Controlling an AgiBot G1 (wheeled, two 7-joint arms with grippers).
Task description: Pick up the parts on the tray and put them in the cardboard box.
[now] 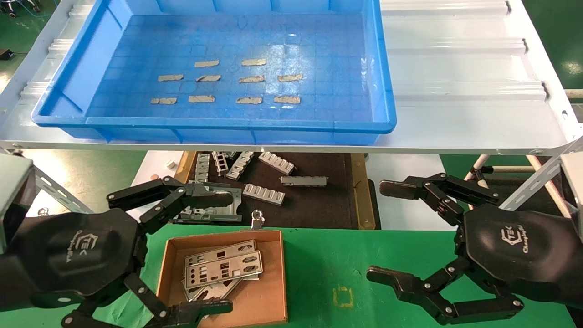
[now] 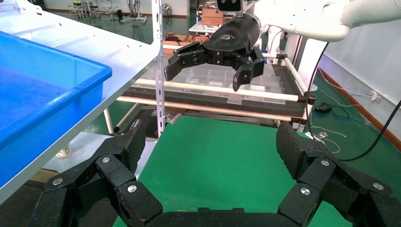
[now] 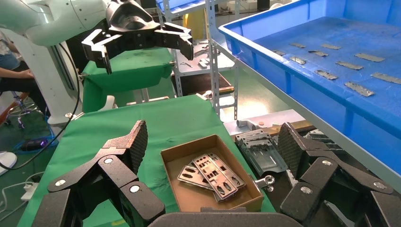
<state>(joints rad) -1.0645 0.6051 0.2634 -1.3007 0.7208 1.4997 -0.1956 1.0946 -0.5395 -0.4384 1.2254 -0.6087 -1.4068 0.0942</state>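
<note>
Nearest, the left gripper (image 1: 189, 255) hangs wide open and empty over the cardboard box (image 1: 268, 278), and the right gripper (image 1: 387, 232) stands wide open and empty well to the box's right over the green surface (image 1: 328, 255). Inside the box lie the parts (image 1: 223, 269), stacked flat. They look thin, stiff, light and slick; I would pinch one across a long edge. Beyond the box, the blue tray (image 1: 382, 91) on the shelf holds only tape strips (image 1: 207, 64).
</note>
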